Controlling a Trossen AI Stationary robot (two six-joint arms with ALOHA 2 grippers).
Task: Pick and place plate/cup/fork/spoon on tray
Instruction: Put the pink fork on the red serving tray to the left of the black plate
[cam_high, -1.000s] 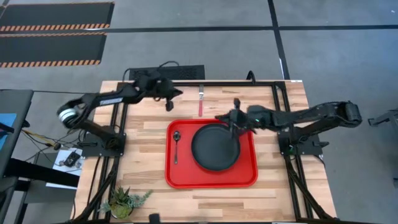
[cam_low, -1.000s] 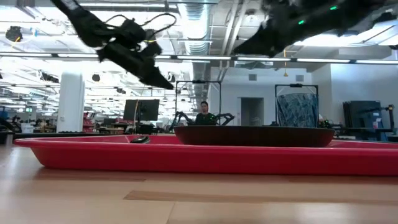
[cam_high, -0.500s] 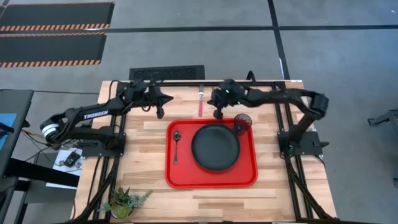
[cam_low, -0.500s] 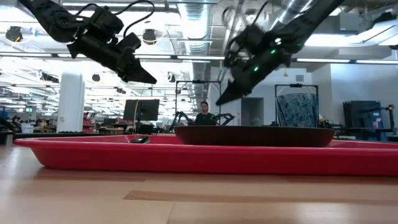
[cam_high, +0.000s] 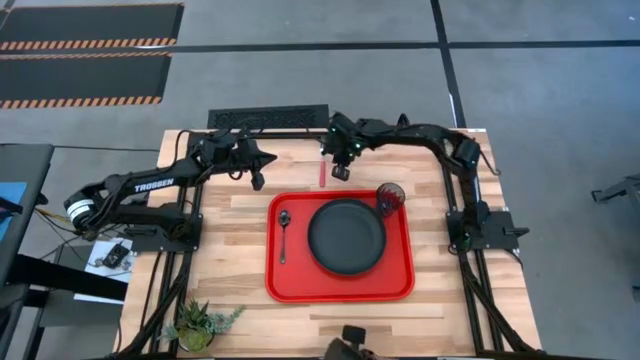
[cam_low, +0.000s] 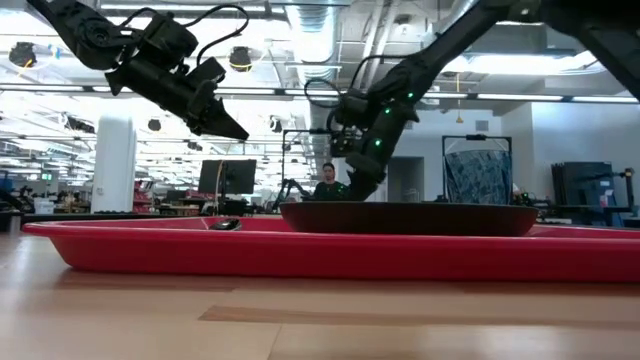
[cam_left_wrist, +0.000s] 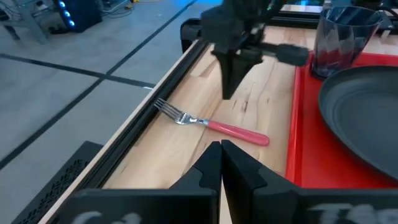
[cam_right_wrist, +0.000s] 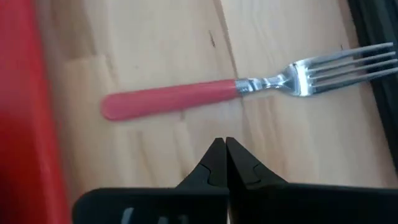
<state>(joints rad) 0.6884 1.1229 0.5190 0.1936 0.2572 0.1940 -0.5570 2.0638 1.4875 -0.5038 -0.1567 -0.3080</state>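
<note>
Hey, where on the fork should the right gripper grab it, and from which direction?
Probably mid-handle, from straight above. The fork lies flat on the table beyond the tray, so only a top-down pinch across its slim red handle works. The right gripper hovers beside it, fingers shut; it must open first.

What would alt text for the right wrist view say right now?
The right gripper, fingers shut together and holding nothing, hangs just above the fork, which lies flat on the wooden table with its red handle pointing toward the red tray at the frame's edge.
</note>
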